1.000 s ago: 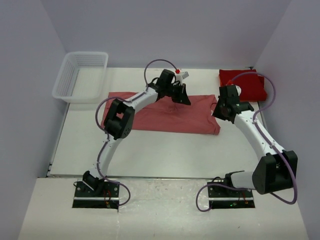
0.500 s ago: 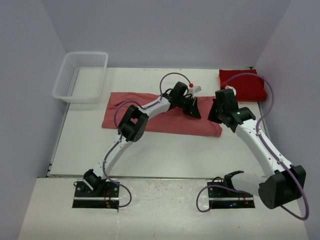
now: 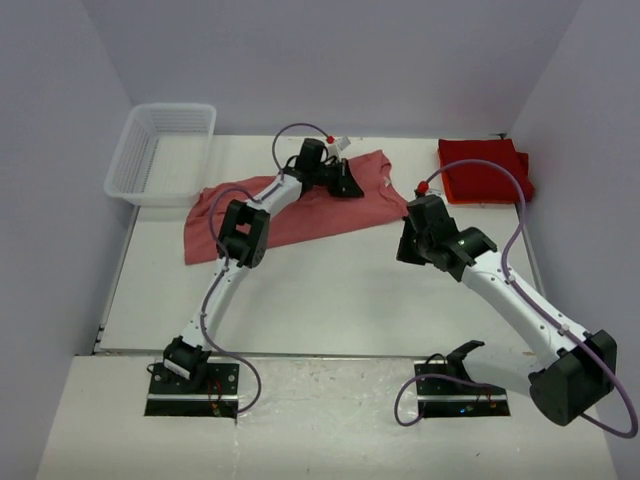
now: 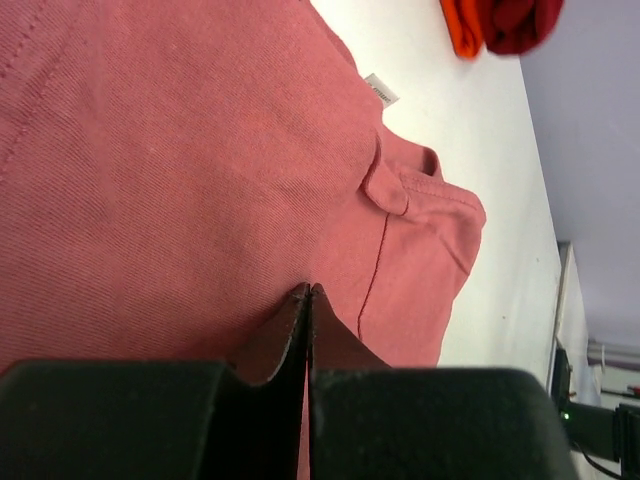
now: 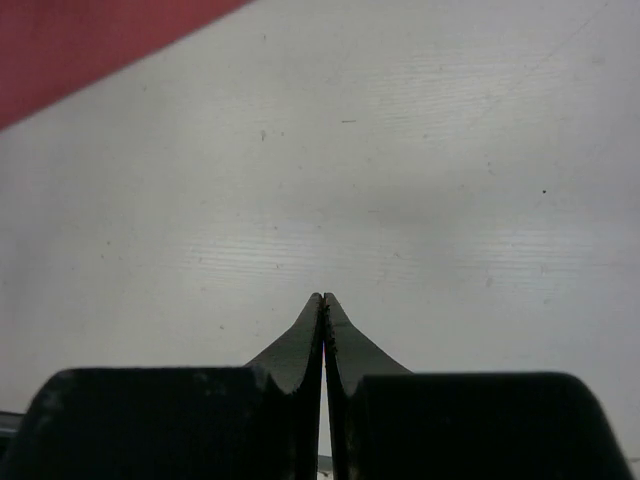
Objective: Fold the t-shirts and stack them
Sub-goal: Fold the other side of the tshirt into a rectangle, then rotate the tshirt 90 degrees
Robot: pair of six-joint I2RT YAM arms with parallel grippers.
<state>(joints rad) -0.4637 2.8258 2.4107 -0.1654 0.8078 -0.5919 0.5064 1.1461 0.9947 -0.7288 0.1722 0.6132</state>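
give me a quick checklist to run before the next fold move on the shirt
1. Left fingers shut on shirt: ok.
2. Right fingers ready to grab: not ok. They are shut, hold nothing and hang over bare table.
3. Shirt flat and square: not ok. It lies skewed and rumpled.
4. Stack clear of both arms: ok. It sits in the far right corner.
5. Shirt clear of basket: cannot tell. The shirt's left end lies close to it.
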